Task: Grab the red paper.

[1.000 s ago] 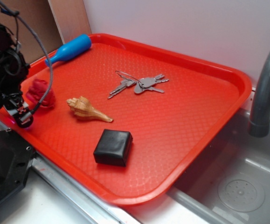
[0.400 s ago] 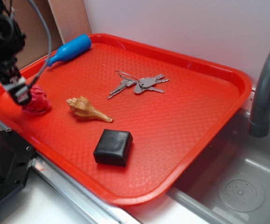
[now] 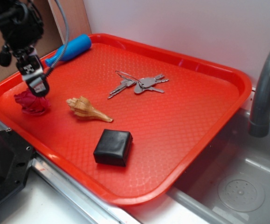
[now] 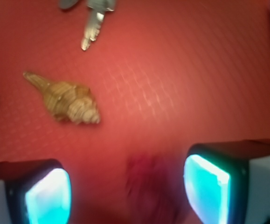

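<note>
The red paper [image 3: 31, 103] is a dark crimson crumpled wad lying on the red tray [image 3: 186, 116] near its left front corner. My gripper [image 3: 38, 87] hangs just above the wad, its tips at the wad's top; I cannot tell whether they touch. In the wrist view the gripper [image 4: 128, 191] is open. Its two lit fingertips [image 4: 48, 198] stand wide apart, and the blurred red paper [image 4: 148, 186] lies on the tray between them, nearer the right one. Nothing is gripped.
A tan seashell [image 3: 86, 108] [image 4: 67, 100] lies just right of the wad. A black box [image 3: 113, 147], a bunch of keys [image 3: 139, 85] and a blue bottle-shaped object [image 3: 72, 49] also rest on the tray. A sink and grey faucet [image 3: 265, 88] are at the right.
My gripper rose from the tray's left front rim and moved back and right, ending over the wad. The wad has shifted a little toward the front left.
</note>
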Controlling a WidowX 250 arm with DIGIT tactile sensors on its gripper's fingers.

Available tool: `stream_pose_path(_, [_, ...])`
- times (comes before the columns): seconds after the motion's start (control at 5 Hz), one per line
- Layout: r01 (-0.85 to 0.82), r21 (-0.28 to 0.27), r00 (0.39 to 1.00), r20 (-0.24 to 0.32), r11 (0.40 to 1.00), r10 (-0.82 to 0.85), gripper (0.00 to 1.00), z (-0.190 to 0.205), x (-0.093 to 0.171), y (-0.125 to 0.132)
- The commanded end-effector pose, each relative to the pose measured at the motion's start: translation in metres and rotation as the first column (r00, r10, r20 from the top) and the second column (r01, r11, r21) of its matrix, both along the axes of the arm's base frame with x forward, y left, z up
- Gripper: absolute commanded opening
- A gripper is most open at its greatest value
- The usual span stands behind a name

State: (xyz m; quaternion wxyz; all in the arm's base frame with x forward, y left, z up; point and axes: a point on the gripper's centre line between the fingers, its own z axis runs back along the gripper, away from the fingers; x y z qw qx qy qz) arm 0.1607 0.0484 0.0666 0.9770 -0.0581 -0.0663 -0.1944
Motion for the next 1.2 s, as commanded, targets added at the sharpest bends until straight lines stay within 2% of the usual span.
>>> stream_pose_path(0.0, [0.230, 0.054, 0.973, -0.014, 0.972, -0.230, 1.00, -0.007, 0.022, 0.012])
stream_pose_path(0.2, [0.238, 0.077, 0.969, -0.084, 0.968, -0.232, 1.00, -0.014, 0.019, 0.005])
stream_pose_path(0.6, [0.214, 0.142, 0.975, -0.094, 0.967, -0.201, 1.00, 0.009, -0.015, -0.002])
stream_pose_path(0.8, [0.195, 0.198, 0.977, -0.129, 0.961, -0.171, 1.00, 0.008, -0.026, 0.002])
stream_pose_path(1.0, [0.166, 0.228, 0.977, -0.167, 0.959, -0.129, 1.00, -0.004, -0.032, 0.015])
